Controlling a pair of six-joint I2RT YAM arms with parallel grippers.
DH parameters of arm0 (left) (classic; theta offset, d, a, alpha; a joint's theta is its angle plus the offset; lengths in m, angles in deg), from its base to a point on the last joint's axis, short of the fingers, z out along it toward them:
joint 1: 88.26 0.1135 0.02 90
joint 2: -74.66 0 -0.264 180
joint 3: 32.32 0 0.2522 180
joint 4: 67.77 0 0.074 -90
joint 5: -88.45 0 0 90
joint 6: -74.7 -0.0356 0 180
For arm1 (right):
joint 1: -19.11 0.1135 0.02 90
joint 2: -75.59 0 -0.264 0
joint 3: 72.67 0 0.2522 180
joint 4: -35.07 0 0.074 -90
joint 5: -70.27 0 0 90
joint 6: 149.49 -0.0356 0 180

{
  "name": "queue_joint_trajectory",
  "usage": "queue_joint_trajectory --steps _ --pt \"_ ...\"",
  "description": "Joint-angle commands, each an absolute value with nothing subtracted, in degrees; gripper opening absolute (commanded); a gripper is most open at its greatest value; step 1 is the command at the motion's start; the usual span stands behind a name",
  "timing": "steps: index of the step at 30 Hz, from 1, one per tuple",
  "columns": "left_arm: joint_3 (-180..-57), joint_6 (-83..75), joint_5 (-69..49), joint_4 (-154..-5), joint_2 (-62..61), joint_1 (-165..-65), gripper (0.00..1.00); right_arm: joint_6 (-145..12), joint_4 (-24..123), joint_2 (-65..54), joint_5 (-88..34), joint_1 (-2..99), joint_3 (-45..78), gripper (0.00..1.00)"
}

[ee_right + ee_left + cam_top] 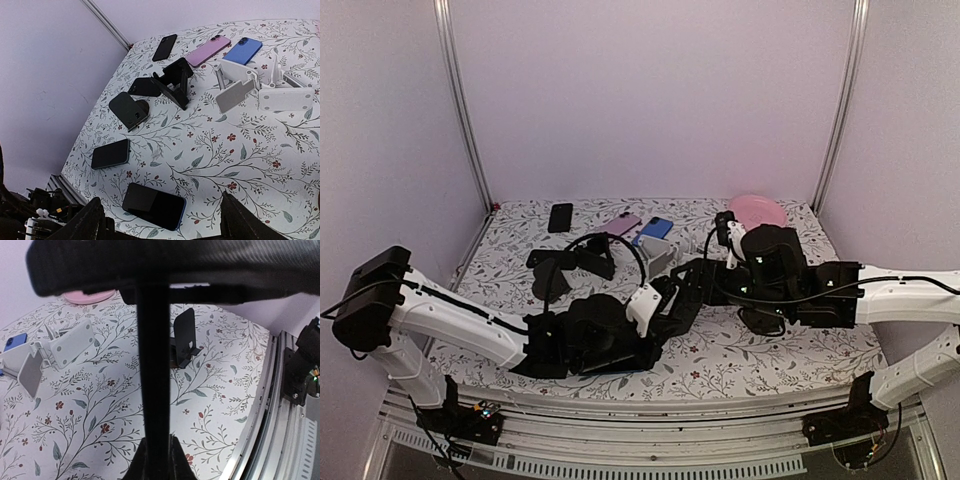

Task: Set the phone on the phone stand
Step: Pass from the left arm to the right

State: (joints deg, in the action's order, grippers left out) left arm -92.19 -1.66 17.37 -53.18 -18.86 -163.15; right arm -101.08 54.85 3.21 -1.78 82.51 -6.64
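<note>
My left gripper (pixel 156 460) is shut on a black phone (pixel 152 365), seen edge-on as a thin dark slab rising up the left wrist view. Past it a black phone stand (pixel 185 337) stands upright on the floral table, apart from the phone. In the top view the left gripper (pixel 665 303) sits mid-table, close to the right arm's head. My right gripper (pixel 167 226) is closed above the table with the same black phone between its fingers; a dark phone with a blue edge (pixel 154 205) lies flat just below it.
Two white stands (pixel 70 345) (pixel 31 372) sit left of the black one. More black stands (pixel 129 110) (pixel 170 82), a dark phone (pixel 111 153), and black (pixel 560 217), pink (pixel 618 224) and blue (pixel 656 228) phones lie further off. A pink plate (pixel 758 210) is at the back right.
</note>
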Motion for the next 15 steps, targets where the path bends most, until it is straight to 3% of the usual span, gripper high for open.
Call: queue_joint_trajectory --steps 1,5,9,15 --pt "-93.6 -5.1 18.4 -49.3 -18.0 -164.3 0.01 -104.3 57.2 4.0 1.7 82.8 -4.1 0.28" --pt "-95.4 -4.7 18.1 -49.8 -18.8 -164.3 0.11 -104.5 58.4 4.8 2.8 82.8 -3.3 0.27" --pt "-96.9 -4.3 18.7 -49.7 -19.9 -164.3 0.29 -104.1 59.2 6.5 4.0 82.8 -3.7 0.25" --pt "-98.0 -3.4 18.5 -48.8 -21.2 -164.1 0.64 -102.0 60.9 11.5 5.7 80.1 -6.4 0.25"
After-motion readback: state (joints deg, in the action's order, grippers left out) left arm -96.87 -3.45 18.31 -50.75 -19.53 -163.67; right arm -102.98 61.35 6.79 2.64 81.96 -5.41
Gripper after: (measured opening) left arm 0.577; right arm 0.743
